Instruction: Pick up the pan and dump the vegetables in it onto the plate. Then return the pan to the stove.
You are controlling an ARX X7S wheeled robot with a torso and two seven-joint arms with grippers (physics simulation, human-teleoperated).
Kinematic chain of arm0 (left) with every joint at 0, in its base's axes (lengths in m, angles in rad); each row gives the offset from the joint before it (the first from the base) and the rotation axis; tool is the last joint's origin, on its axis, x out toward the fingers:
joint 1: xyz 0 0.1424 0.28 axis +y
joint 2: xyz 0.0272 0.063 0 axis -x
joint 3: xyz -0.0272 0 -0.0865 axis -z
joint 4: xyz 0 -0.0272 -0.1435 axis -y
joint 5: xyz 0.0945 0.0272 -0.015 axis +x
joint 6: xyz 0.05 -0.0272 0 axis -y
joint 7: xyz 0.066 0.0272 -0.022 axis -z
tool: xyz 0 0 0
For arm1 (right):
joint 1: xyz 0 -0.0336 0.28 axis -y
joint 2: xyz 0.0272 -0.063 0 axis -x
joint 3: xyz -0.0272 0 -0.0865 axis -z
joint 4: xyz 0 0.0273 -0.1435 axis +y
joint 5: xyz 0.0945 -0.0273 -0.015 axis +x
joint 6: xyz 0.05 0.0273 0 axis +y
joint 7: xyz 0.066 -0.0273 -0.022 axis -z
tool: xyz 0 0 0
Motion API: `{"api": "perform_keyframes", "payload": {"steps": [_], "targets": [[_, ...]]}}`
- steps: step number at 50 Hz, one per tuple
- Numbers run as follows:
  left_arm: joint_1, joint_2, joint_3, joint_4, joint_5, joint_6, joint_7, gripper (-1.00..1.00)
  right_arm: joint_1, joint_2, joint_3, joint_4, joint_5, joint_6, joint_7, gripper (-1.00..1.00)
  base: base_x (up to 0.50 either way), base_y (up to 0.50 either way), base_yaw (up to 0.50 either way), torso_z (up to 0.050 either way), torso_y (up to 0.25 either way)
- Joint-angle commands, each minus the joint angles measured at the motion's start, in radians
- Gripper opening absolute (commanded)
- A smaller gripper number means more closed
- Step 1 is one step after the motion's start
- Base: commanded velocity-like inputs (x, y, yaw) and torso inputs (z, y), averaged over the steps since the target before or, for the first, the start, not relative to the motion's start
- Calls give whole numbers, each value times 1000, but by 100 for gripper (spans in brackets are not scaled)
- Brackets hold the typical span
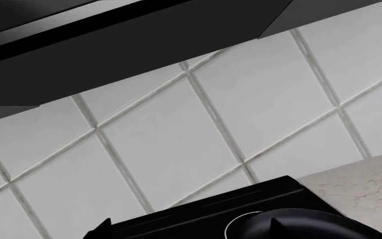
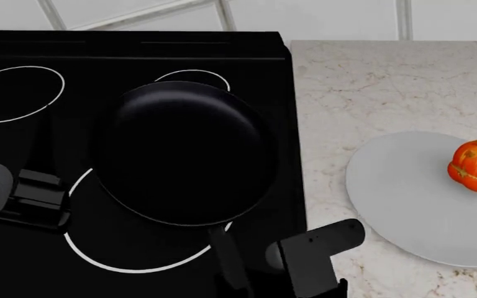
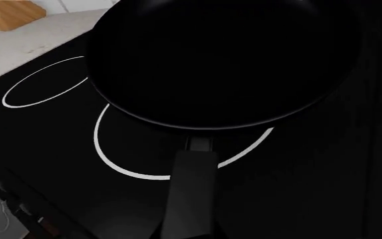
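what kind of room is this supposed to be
Most likely a simulated kitchen: a black glass-top stove with white burner rings, a frying pan held just above it, a marble-look counter, and a white tiled wall behind.

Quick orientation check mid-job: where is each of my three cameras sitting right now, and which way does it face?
Head: above, looking down on the stove, empty pan, plate holding the vegetable; both grippers, left and right, show.
Left wrist: low by the stove, aimed up at the tiled wall; only the pan's rim and the gripper's fingertips show.
Right wrist: behind the handle, looking along it into the pan.
Shared: pan and stove.
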Motion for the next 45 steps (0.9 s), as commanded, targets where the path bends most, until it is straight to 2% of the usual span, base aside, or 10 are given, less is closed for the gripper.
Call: {"api": "perform_keyframes", "payload": {"steps": [1,8,9,10,16,25,33,34,39,45], "targets": [[35,-8,-64,-3,4,42,31,100,64,-59,-84,-80,-64,3,-115,-100,0,0,0,0,10],[39,-26,-95,19,-36,42,11,100,56,-54,-101,-19,-102,-1,-111,-100,0,0,0,2,3],[50,-31,-107,24,-48,50,12,100,63,-48,-105,6,-142,-9,-93,-100,0,0,0,0,10],[69,-40,-118,45,-66,56,8,100,113,-50,-163,110,-261,-8,-52,-100,0,0,0,0,0],[81,-56,-140,56,-87,69,4,100,142,-69,-192,182,-276,3,-71,-100,4,2,1,0,0],[129,-80,-148,66,-64,99,19,100,176,-57,-162,248,-312,-26,-51,-100,4,1,2,0,0],[144,-97,-172,79,-84,114,4,100,169,-56,-93,259,-247,17,-13,-100,3,0,0,0,0],[144,-101,-178,84,-95,113,-5,100,169,-51,-91,245,-253,20,3,100,0,0,0,0,0],[144,-113,-194,106,-138,108,-45,100,163,-37,-73,185,-224,44,26,100,0,0,0,0,0],[147,-110,-185,97,-127,117,-37,100,171,-20,-63,92,-184,94,59,100,0,0,-1,0,0]]}}
